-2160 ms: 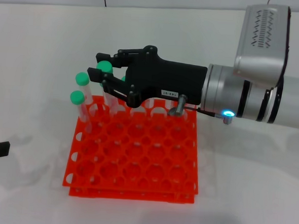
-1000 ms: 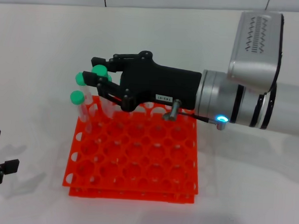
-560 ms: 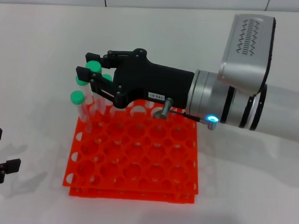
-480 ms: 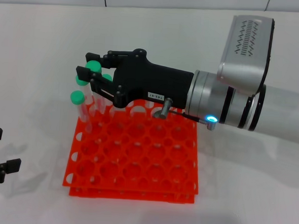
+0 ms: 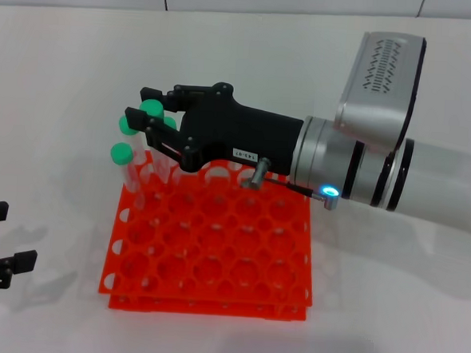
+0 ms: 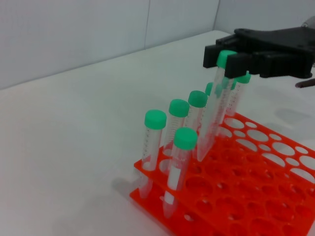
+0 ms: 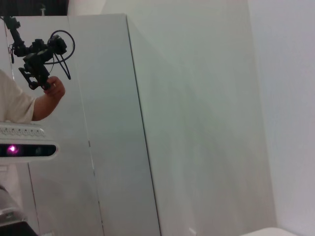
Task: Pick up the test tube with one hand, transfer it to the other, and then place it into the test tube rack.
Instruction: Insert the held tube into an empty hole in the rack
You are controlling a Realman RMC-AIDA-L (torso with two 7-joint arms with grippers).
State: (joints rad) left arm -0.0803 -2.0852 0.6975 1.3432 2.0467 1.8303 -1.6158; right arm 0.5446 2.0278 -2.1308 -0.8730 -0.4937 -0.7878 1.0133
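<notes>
The test tube (image 6: pixel 212 110), clear with a green cap, sits in the upper middle of the left wrist view, tilted, its cap pinched between the fingers (image 6: pixel 215 55) of the right gripper (image 5: pixel 147 117), and its lower tip is down at a hole near the far left corner of the test tube rack (image 5: pixel 215 255); in the head view its cap shows left of centre, just above the rack's back edge. The rack is orange-red, two-tiered, and lies on a plain white table (image 5: pixel 66 70) that fills most of the head view, with a pale wall behind it along the top edge. Counted in the left wrist view, eight green caps show in all: the held one and seven other tubes (image 6: pixel 150 147) standing in holes along the rack's far left corner and back edge, close around the held tube, so that the neighbouring caps crowd the gripper's fingers. The right arm (image 5: pixel 365 152), silver-grey with a small blue light, reaches in from the right of the head view over the rack's back rows. The left gripper (image 5: pixel 0 238) shows only as black fingers at the lower left edge, apart from each other, holding nothing, well apart from the rack
</notes>
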